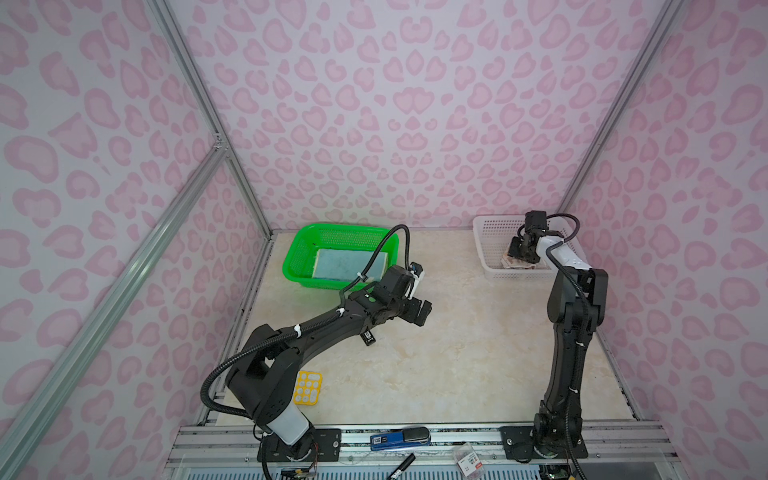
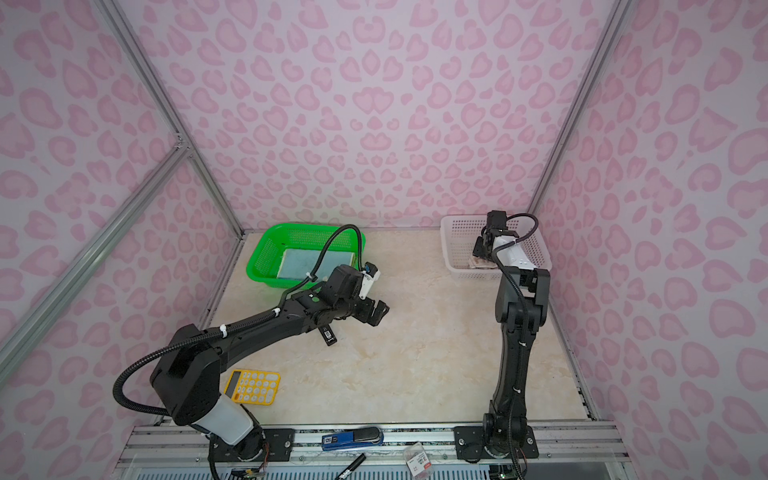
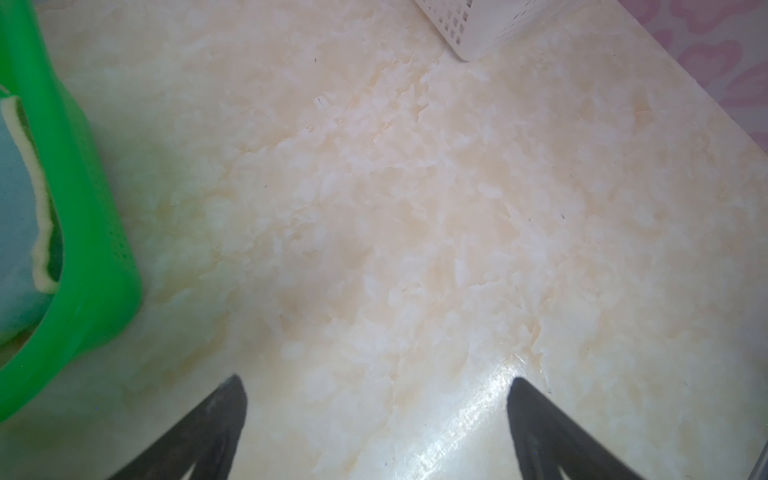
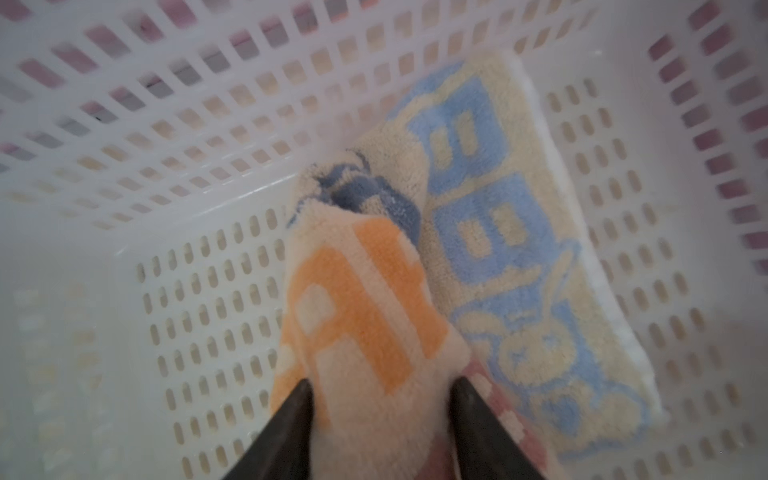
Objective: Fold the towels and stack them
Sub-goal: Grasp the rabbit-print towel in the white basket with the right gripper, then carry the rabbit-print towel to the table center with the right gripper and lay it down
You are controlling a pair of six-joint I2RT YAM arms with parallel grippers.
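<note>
progress looks early: a folded light blue towel (image 1: 345,264) lies in the green basket (image 1: 297,253) at eleven o'clock, the right gripper (image 4: 380,386) pinches a cream lettered towel (image 4: 365,291) in the white basket (image 1: 490,245) at one o'clock, left gripper (image 3: 376,386) spread wide.

Cream marbled tabletop (image 1: 457,353) with green basket (image 1: 291,262), white basket (image 1: 490,245), yellow calculator (image 2: 252,386)
</note>
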